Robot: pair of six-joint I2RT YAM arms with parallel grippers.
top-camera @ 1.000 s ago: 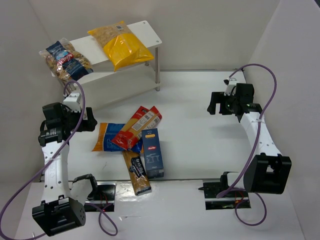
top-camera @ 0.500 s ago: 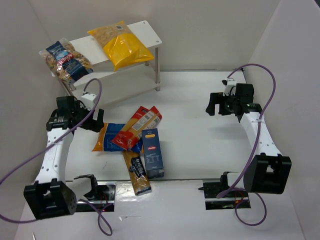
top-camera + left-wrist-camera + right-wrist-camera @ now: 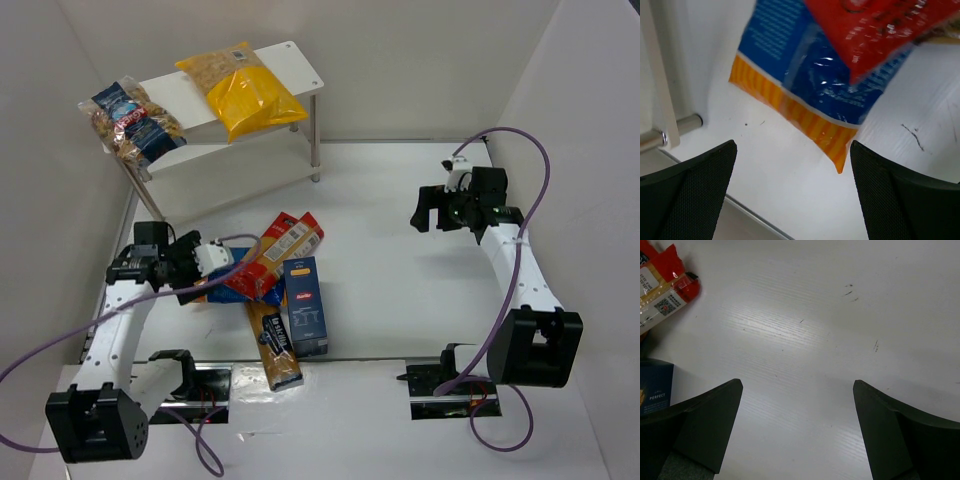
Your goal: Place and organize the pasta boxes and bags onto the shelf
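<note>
The white shelf (image 3: 292, 60) stands at the back left. On its top board lie a yellow bag (image 3: 241, 90) and a clear bag with a dark blue label (image 3: 131, 120). In the table's middle is a pile: a blue bag with orange ends (image 3: 228, 281) (image 3: 800, 90), two red-yellow spaghetti packs (image 3: 276, 250) (image 3: 880, 30) lying across it, a dark blue carton (image 3: 306, 305) and a black-orange pack (image 3: 273, 347). My left gripper (image 3: 205, 270) (image 3: 792, 200) is open, low over the table at the blue bag's orange left end. My right gripper (image 3: 431, 210) (image 3: 797, 435) hangs open over bare table, holding nothing.
The shelf's lower tier (image 3: 230, 160) holds nothing. White walls close in the left, back and right sides. In the right wrist view the red packs' ends (image 3: 667, 285) and the carton's corner (image 3: 652, 390) show at the left edge.
My left arm has swung down and to the right, from beside the shelf's front leg to the blue bag's left end. The right arm has hardly moved.
</note>
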